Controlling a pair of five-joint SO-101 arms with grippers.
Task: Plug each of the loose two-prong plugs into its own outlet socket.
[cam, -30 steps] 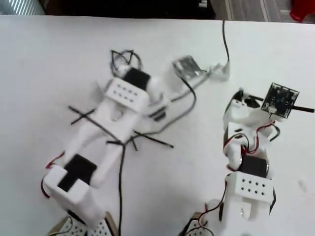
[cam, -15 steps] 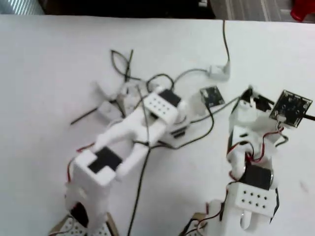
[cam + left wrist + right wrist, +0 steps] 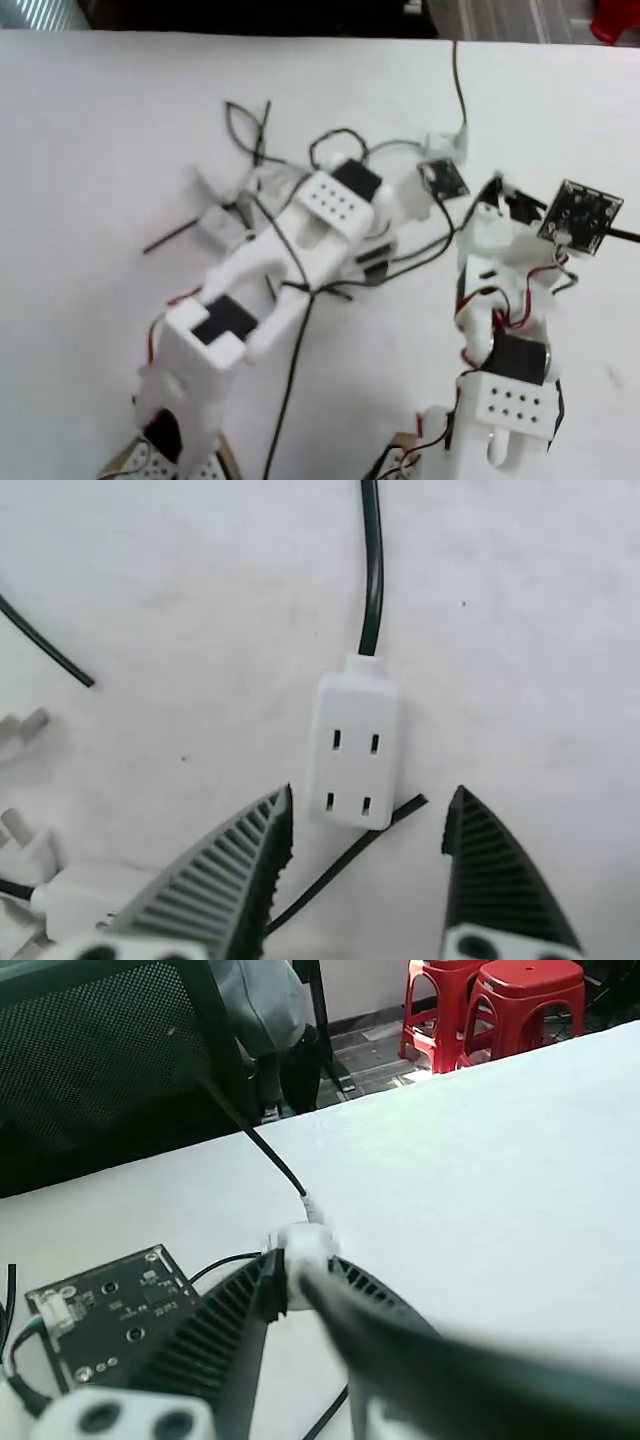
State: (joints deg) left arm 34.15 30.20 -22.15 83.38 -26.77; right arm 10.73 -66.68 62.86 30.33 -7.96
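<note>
Nearest the lens, the left claw (image 3: 372,802) stood open and empty, its two ribbed fingers spread well apart. Outside one finger, just beside it and not between the two, lay a white plug (image 3: 75,905).

Straight ahead, on the line between the fingertips, lay the outlet block (image 3: 355,745), flat on the table with its slots facing up. Its near end sat about level with the fingertips and touched neither. Its long axis ran away from the claw, along the reach, so the fingers flanked its narrow width. All four slots looked vacant. A thin black lead (image 3: 335,870) ran out from under its near end. From its far end the black cord (image 3: 372,570) carried on in line with the block.

In the high view the block sat near the middle of the frame, with the left arm stretched over it from the lower left. The right claw (image 3: 285,1272), to the right of the block there, had its tips drawn together on a white piece.

I judged the left claw the nearer to the sockets. A plug had to be taken first, though, and that one lay sideways from it.
</note>
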